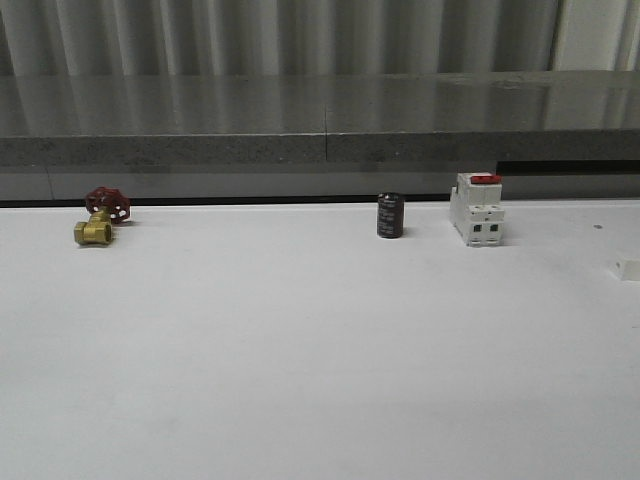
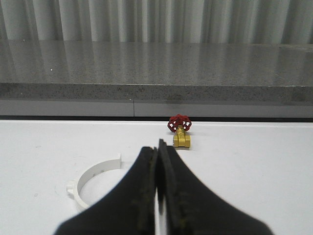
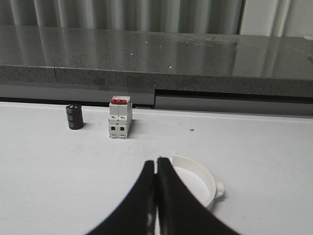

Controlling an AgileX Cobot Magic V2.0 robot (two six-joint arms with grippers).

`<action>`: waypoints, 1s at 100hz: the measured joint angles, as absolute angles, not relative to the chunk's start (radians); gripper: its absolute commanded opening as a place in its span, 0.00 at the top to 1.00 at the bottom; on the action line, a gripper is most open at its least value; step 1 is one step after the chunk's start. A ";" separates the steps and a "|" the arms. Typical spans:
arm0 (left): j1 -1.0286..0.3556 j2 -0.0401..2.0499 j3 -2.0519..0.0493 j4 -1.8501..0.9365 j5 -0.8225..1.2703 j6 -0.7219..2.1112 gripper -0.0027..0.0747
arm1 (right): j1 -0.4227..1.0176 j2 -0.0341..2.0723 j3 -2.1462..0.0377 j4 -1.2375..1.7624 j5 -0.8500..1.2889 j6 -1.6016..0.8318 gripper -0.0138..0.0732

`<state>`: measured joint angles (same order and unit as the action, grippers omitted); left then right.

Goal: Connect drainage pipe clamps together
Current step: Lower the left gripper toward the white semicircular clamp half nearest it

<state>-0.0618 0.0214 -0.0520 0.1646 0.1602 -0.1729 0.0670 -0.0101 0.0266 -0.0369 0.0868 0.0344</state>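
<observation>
White desk [image 1: 300, 350] with a grey ledge [image 1: 320, 120] running behind it. Landmark: white switch with red top [image 1: 477, 208] standing at the back of the desk. Black cylinder [image 1: 390, 215] just beside the switch on its left, upright. Brass valve with red handwheel [image 1: 103, 214] well apart from the switch, far to its left, also near the back edge.

Left gripper [image 2: 157, 161]: black fingers pressed together, no gap, holding nothing. One clamp half [image 2: 90, 178], a white semicircular band with a small outer lug, lies flat on the desk just beside the fingers, apart from them; the valve [image 2: 181, 132] sits beyond it toward the ledge.

Right gripper [image 3: 156, 169]: fingers closed tip to tip, holding nothing. Second clamp half [image 3: 203, 178], white curved band with lug, lies flat on the desk just beside those fingers, nearer the camera than the switch [image 3: 120, 116] and cylinder [image 3: 74, 116]. The two halves lie unjoined.
</observation>
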 measured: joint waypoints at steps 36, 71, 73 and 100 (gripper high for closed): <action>-0.062 0.426 -0.558 0.141 0.605 -0.173 0.99 | 0.067 -0.010 0.027 -0.037 0.087 0.034 0.91; -0.062 0.665 -0.693 0.141 0.678 -0.173 0.93 | 0.067 -0.010 0.027 -0.037 0.087 0.034 0.91; -0.062 0.671 -0.693 0.141 0.680 -0.173 0.90 | 0.067 -0.010 0.027 -0.037 0.087 0.034 0.91; -0.062 0.710 -0.694 0.144 0.688 -0.173 0.26 | 0.067 -0.010 0.027 -0.037 0.087 0.034 0.91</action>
